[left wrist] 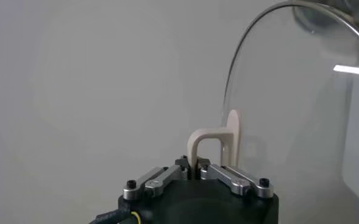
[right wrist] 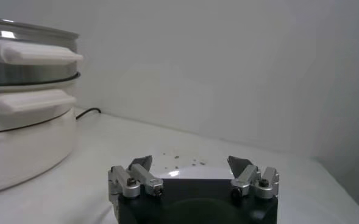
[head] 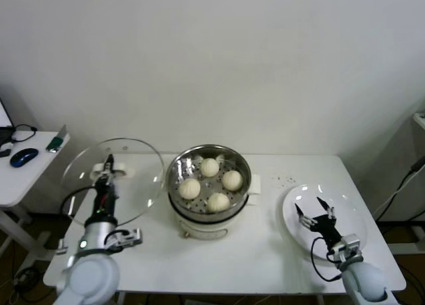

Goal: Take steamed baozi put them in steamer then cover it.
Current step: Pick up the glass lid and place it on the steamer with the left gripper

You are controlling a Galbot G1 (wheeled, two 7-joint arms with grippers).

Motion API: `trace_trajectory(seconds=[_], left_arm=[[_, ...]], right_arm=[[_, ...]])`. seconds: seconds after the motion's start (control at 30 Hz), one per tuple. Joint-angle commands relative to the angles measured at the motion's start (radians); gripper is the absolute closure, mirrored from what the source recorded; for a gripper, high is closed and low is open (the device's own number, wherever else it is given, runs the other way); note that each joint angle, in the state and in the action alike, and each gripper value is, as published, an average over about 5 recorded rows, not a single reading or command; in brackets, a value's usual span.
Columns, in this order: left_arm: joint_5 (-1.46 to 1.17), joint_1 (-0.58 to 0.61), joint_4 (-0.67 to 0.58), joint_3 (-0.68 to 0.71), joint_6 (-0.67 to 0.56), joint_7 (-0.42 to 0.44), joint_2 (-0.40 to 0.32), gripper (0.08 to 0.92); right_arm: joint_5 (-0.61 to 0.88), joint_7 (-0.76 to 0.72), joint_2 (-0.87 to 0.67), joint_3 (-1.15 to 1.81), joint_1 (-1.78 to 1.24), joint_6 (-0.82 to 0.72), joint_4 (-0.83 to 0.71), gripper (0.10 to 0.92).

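Now my left gripper clamps the round clear glass cover by its cream handle beside the shiny steel steamer holding four off-white baozi; my right gripper hangs open over the white plate.

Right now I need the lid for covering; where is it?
Head view: the lid is held up by the left gripper, left of the steamer.

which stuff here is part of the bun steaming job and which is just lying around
Job: four off-white round baozi in the shiny steel steamer; clear glass cover held up by the left gripper.
Lying about: white round plate under the open right gripper; blue mouse on the side desk.
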Motion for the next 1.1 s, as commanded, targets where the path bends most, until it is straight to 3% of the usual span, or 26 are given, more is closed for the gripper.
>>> trace_trajectory(seconds=[0.03, 0.2, 0.47, 1.1], left_arm=[[0.099, -0.363, 0.095, 0.364, 0.094, 0.204, -0.125, 0.853], [0.154, -0.427, 0.181, 0.447, 0.094, 0.230, -0.220, 0.853], [0.205, -0.463, 0.322, 0.455, 0.094, 0.246, -0.400, 0.853], [0.280, -0.450, 0.438, 0.448, 0.094, 0.247, -0.495, 0.853]], right_arm=[[-0.012, 0.004, -0.014, -0.053, 0.066, -0.001, -0.032, 0.203], [-0.017, 0.005, -0.018, -0.053, 0.077, 0.000, -0.038, 0.203], [-0.030, 0.004, -0.016, -0.027, 0.062, 0.006, -0.032, 0.203], [-0.059, -0.013, 0.000, -0.002, 0.057, 0.018, -0.048, 0.203]])
